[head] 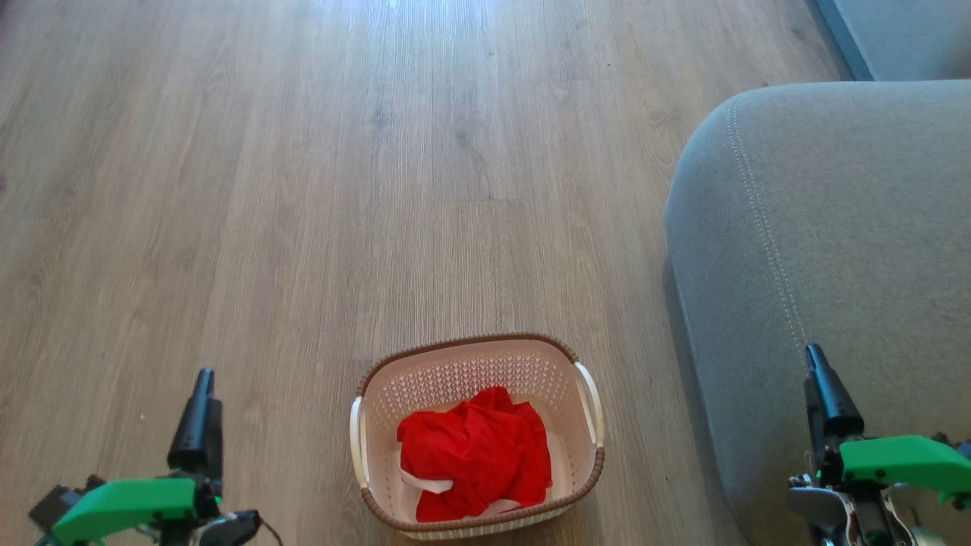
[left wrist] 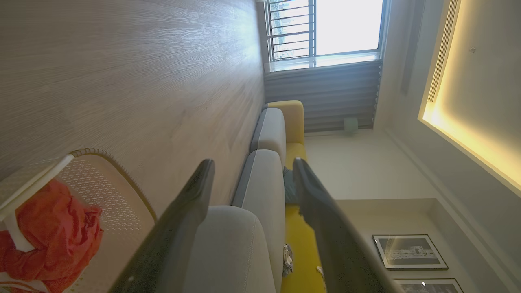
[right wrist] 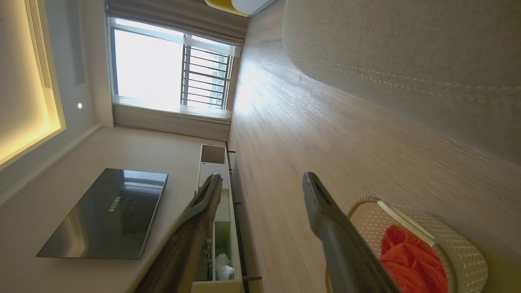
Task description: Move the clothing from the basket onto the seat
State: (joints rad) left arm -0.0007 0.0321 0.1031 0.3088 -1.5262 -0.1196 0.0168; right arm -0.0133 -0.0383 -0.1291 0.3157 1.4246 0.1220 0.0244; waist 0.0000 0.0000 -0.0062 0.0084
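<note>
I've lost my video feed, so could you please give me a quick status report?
Left claw open, empty; right claw open, empty. Clothing bunched in basket on floor, untouched. Seat right of basket; nothing between them.

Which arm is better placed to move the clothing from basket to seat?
Right, probably. Left claw and right claw both stand open beside the basket, but the right one hangs by the seat, so carrying the clothing looks shorter.

Bright red clothing (head: 474,453) with white trim; cream perforated basket (head: 470,368), brown braided rim; grey seat (head: 834,227), pale stitched seam; wood-grain floor (head: 303,189).
</note>
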